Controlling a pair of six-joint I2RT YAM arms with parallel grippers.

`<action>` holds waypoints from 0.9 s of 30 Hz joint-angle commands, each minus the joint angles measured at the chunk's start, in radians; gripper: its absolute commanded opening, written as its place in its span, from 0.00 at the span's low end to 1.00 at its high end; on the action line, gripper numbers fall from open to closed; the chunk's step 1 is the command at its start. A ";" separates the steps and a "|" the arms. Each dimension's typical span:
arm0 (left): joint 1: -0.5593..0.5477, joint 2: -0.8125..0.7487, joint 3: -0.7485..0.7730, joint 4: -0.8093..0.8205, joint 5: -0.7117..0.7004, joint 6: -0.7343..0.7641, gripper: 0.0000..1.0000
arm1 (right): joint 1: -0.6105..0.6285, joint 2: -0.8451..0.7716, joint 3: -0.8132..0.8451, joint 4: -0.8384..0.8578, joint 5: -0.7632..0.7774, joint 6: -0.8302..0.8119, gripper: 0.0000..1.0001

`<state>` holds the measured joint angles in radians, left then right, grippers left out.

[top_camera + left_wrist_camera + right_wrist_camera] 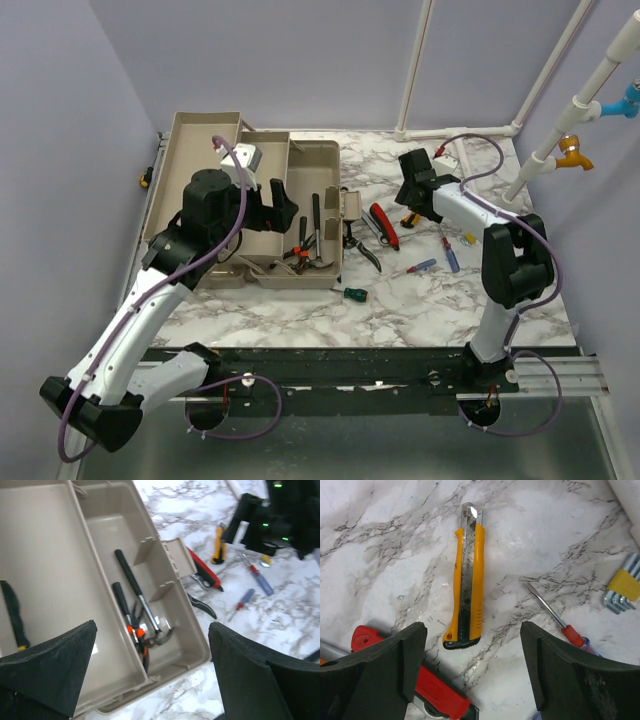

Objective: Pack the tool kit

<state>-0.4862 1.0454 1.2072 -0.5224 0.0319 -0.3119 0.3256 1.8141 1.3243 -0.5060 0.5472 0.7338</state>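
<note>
1 hammer (137,595) lies inside toolbox (201,650).

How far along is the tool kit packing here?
Done: black-handled hammer and orange-handled pliers lie in the beige plastic toolbox. In hand: nothing; left pincer open, right pincer open above a yellow utility knife. Left: that knife, a red tool, black-handled pruners, screwdrivers, hex keys on the marble table.

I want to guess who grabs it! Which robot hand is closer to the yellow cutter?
The right gripper. It hovers open directly above the yellow cutter. The left gripper is far off, over the toolbox.
</note>
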 commanded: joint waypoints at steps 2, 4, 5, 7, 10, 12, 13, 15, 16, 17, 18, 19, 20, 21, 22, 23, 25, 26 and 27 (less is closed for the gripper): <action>-0.002 -0.108 -0.119 0.071 0.152 -0.124 0.96 | -0.007 0.098 0.058 0.024 -0.026 -0.010 0.81; -0.003 -0.144 -0.146 0.052 0.170 -0.133 0.96 | -0.007 0.128 0.064 0.024 0.001 -0.004 0.79; -0.003 -0.165 -0.158 0.046 0.172 -0.134 0.96 | -0.007 0.144 0.064 0.024 0.008 0.002 0.78; -0.002 -0.204 -0.182 0.039 0.167 -0.140 0.96 | -0.007 0.170 0.061 0.033 0.007 0.011 0.75; -0.003 -0.257 -0.212 0.035 0.155 -0.149 0.96 | -0.007 0.208 0.055 0.062 -0.021 0.020 0.71; -0.003 -0.280 -0.224 0.031 0.162 -0.153 0.96 | -0.007 0.236 0.059 0.073 -0.034 0.024 0.66; -0.003 -0.287 -0.231 0.029 0.167 -0.154 0.96 | -0.007 0.243 0.063 0.072 -0.038 0.026 0.60; -0.003 -0.297 -0.240 0.022 0.167 -0.158 0.96 | -0.007 0.234 0.060 0.066 -0.039 0.030 0.38; -0.003 -0.301 -0.243 0.018 0.169 -0.158 0.96 | -0.007 0.216 0.047 0.070 -0.034 0.032 0.27; -0.003 -0.303 -0.246 0.016 0.170 -0.159 0.96 | -0.007 0.187 0.031 0.078 -0.032 0.033 0.17; -0.003 -0.304 -0.247 0.015 0.171 -0.162 0.96 | -0.007 0.158 0.009 0.093 -0.038 0.024 0.09; -0.002 -0.306 -0.251 0.016 0.175 -0.168 0.96 | -0.007 0.124 -0.008 0.107 -0.057 0.010 0.07; -0.003 -0.305 -0.255 0.020 0.187 -0.179 0.96 | -0.006 0.092 -0.024 0.118 -0.073 -0.013 0.01; -0.003 -0.301 -0.258 0.028 0.202 -0.194 0.96 | -0.007 0.061 -0.036 0.126 -0.095 -0.035 0.01; -0.004 -0.297 -0.264 0.045 0.222 -0.205 0.96 | -0.007 0.025 -0.056 0.137 -0.117 -0.062 0.01; -0.004 -0.289 -0.270 0.061 0.249 -0.222 0.96 | -0.007 -0.012 -0.080 0.157 -0.144 -0.079 0.01; -0.006 -0.274 -0.288 0.110 0.293 -0.258 0.96 | -0.007 -0.097 -0.154 0.209 -0.212 -0.130 0.01; -0.007 -0.267 -0.300 0.144 0.315 -0.281 0.96 | -0.007 -0.147 -0.188 0.235 -0.252 -0.147 0.01; -0.009 -0.258 -0.311 0.176 0.331 -0.299 0.96 | -0.008 -0.190 -0.228 0.262 -0.306 -0.167 0.01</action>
<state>-0.4866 0.7609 0.9375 -0.4717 0.2440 -0.5179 0.3252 1.7882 1.1900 -0.3664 0.4023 0.6643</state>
